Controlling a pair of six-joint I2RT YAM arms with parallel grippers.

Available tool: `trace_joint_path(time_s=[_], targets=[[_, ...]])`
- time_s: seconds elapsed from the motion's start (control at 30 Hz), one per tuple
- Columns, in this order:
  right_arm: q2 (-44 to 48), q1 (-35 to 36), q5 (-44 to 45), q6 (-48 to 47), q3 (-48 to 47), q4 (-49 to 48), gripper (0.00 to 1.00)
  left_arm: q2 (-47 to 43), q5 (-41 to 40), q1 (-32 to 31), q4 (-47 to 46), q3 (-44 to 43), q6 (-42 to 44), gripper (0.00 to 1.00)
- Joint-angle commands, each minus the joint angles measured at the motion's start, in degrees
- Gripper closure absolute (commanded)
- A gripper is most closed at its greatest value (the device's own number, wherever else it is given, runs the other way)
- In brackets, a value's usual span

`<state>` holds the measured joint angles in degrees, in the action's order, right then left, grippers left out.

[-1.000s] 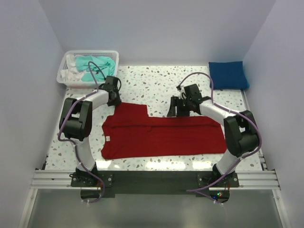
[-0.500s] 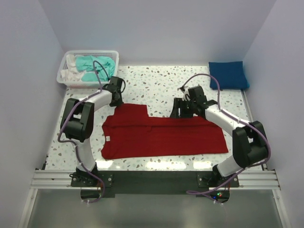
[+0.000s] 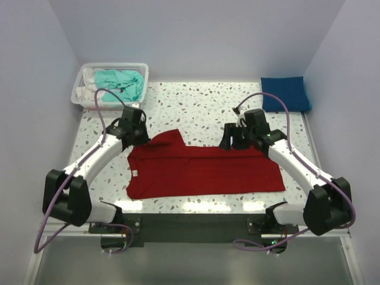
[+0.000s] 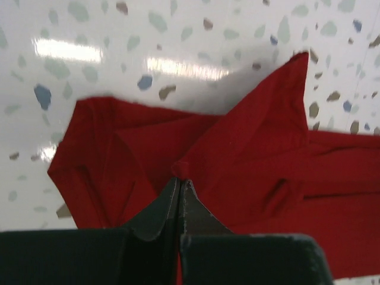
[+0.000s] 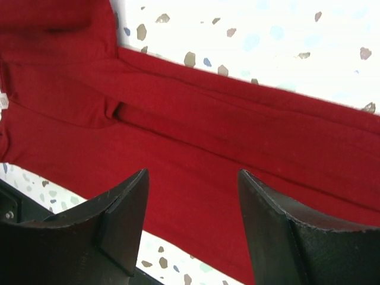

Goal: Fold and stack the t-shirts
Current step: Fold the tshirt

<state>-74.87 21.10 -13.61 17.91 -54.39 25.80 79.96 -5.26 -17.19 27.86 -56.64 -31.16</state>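
A deep red t-shirt (image 3: 202, 171) lies half-folded lengthwise across the middle of the table. My left gripper (image 3: 141, 139) is shut on a pinch of the red cloth (image 4: 181, 168) at the shirt's far left sleeve, which stands up in a peak. My right gripper (image 3: 233, 141) is open and empty, hovering above the shirt's far edge (image 5: 237, 142), not touching it. A royal blue t-shirt (image 3: 285, 93) lies folded at the far right corner. A teal t-shirt (image 3: 120, 81) lies crumpled in the basket.
A white mesh basket (image 3: 83, 98) stands at the far left corner with the teal shirt and a white cloth in it. Speckled table (image 3: 190, 107) shows bare behind the red shirt. Grey walls close in on both sides.
My left arm has swung out to the left and pulled the red sleeve nearer and up. My right gripper has moved a little right along the shirt's far edge.
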Motion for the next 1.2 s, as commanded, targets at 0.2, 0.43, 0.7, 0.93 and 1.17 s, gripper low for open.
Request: trace_joint_path(time_s=[0.2, 0.43, 0.7, 0.93, 1.17], targets=[[6.2, 0.4, -4.7, -1.6, 6.2, 3.6, 0.35, -12.3, 11.4, -1.4, 14.6, 12.2, -5.5, 1.0], [7.8, 0.3, -6.2, -1.1, 11.8, -0.4, 0.35, -15.3, 16.9, -2.1, 18.0, 16.5, -6.0, 1.0], [7.2, 0.3, -7.3, -2.1, 11.9, -0.8, 0.35, -18.6, 17.5, -2.8, 23.5, 16.0, -7.3, 1.0], [5.3, 0.3, -8.7, -2.3, 11.1, -1.8, 0.35, -21.1, 16.4, -2.8, 27.2, 15.2, -7.2, 1.0], [3.0, 0.3, -10.6, -2.6, 10.8, -2.7, 0.35, -20.5, 16.9, -3.0, 25.6, 20.4, -7.3, 0.9]])
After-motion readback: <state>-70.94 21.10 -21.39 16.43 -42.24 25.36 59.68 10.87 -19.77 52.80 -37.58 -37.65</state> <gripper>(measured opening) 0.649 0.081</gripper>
